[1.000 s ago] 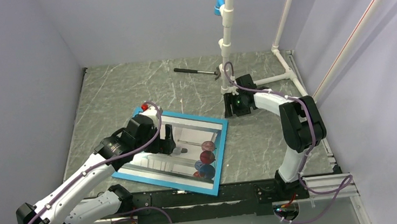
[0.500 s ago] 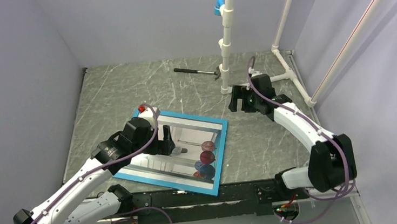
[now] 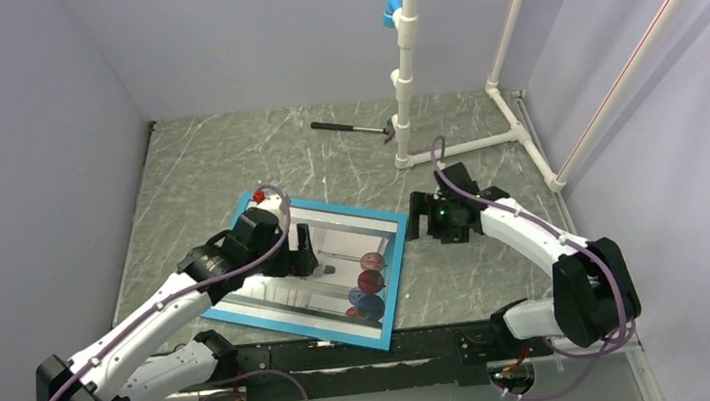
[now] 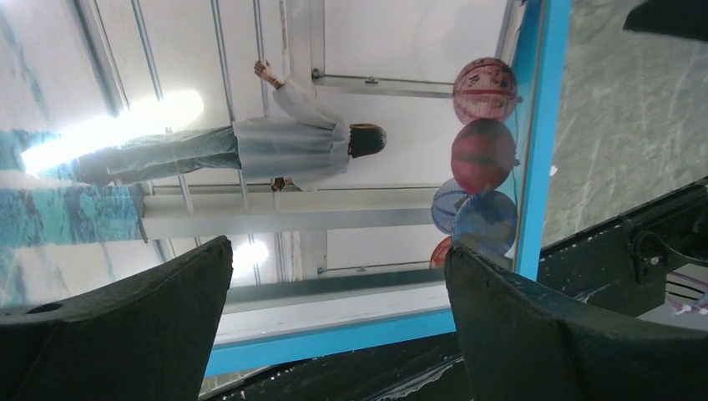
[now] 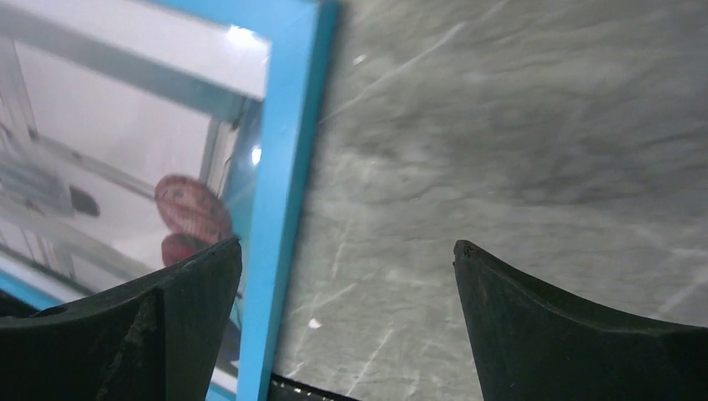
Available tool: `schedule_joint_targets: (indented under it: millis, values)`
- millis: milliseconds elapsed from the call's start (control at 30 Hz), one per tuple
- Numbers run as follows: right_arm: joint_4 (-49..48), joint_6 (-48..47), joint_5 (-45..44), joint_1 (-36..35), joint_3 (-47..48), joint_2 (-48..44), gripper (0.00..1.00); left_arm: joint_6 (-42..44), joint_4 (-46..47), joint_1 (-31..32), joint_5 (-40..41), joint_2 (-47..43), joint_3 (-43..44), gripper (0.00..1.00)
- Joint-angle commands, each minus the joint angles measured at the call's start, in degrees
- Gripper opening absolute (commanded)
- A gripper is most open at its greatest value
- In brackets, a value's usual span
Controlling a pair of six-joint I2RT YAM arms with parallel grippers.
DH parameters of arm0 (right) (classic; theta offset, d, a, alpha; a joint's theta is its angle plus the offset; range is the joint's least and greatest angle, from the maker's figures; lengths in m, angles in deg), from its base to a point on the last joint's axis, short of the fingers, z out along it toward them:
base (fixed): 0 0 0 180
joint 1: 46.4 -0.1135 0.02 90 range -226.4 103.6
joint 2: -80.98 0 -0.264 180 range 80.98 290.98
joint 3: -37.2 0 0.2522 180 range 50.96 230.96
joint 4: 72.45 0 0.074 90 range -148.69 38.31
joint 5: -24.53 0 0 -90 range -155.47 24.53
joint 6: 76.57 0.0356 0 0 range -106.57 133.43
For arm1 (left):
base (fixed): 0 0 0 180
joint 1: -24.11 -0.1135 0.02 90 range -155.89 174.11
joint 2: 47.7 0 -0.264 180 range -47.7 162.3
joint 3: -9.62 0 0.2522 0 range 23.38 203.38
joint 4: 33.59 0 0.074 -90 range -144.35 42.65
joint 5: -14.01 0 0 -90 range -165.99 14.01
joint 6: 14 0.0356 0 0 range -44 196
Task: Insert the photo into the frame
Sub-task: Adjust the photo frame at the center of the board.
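So the photo (image 3: 337,260) lies face up inside the blue frame (image 3: 396,282), flat on the surface (image 3: 231,163) toward the near left. Its long axis looks to us to run sideways, left arm to right arm, with the spheres at the right end. Our left claw (image 3: 308,263) hangs right over the photo's middle, fingers spread wide, gripping nothing. The right claw (image 3: 418,224), also wide open and empty, sits just off the frame's right edge, so we'd guess any nudge comes from there.

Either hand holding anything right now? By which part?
Nothing held: left hand open over the glossy rectangular photo in the turquoise-blue frame; right hand open beside its edge.
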Motion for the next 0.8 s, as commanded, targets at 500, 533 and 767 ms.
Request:
schedule_joint_targets:
  millis: [500, 533, 767]
  values:
    - [2.48, 6.27, -15.04, -21.18, 7.99, 14.61, 0.63, -1.39, -1.76, -0.17, 0.45, 5.11, 2.76, 0.99]
    - [2.46, 5.74, -15.47, -21.22, 8.55, 15.52, 0.59, -1.27, -2.19, -0.17, 0.82, 5.0, 2.88, 0.99]
    - [2.81, 1.31, -18.2, -21.14, 13.7, 21.21, 0.16, -0.3, -4.91, -0.45, 3.42, 3.84, 2.89, 0.99]
